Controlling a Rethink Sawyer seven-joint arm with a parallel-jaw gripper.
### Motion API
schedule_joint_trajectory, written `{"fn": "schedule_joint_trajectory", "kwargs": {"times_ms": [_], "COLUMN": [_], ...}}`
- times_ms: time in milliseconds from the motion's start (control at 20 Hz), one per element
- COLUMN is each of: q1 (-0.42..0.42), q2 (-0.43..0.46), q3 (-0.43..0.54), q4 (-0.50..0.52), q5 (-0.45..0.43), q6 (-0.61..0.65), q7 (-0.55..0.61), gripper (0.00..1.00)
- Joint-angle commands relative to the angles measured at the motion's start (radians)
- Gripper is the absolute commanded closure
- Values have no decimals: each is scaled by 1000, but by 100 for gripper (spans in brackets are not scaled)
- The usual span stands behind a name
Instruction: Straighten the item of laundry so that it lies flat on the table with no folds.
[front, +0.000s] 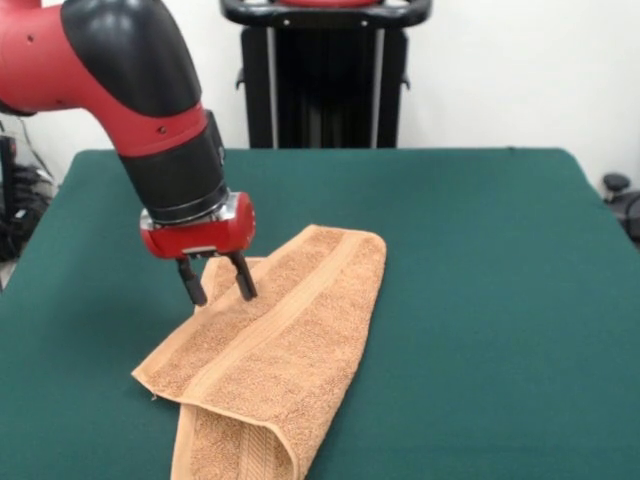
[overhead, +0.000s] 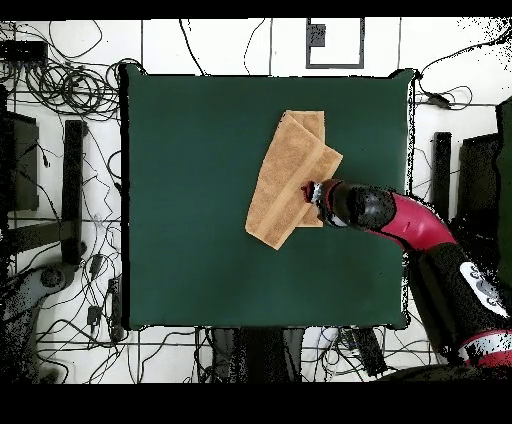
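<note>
While the red and black arm reaches down over the dark green felt table (front: 480, 260), its red-bodied gripper (front: 217, 281) hangs with its two black fingers (front: 243, 276) parted, nothing held between them, their tips at or just above the edge of the orange-tan terry towel (front: 280, 350). Whether they touch the cloth cannot be told. From the gripper, the towel spreads away toward the camera in the front view, folded over itself into a long strip, one rounded end lying beyond and beside the fingers, the other end running off the picture's lower edge. A woven band stripe (front: 262, 335) runs lengthwise just beside the fingertips. In the overhead view the gripper (overhead: 312, 190) sits at the towel's (overhead: 285, 185) side nearest the arm, with a lower layer of cloth showing under the strip.
</note>
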Motion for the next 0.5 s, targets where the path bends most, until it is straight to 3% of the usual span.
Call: {"fn": "schedule_joint_trajectory", "kwargs": {"times_ms": [50, 300, 500], "q1": [3, -21, -20], "q2": [-5, -1, 27], "q3": [82, 89, 94], "q4": [52, 38, 47], "q5": [-43, -48, -60], "q6": [64, 91, 32], "q7": [-102, -138, -116], "gripper": [0, 0, 0]}}
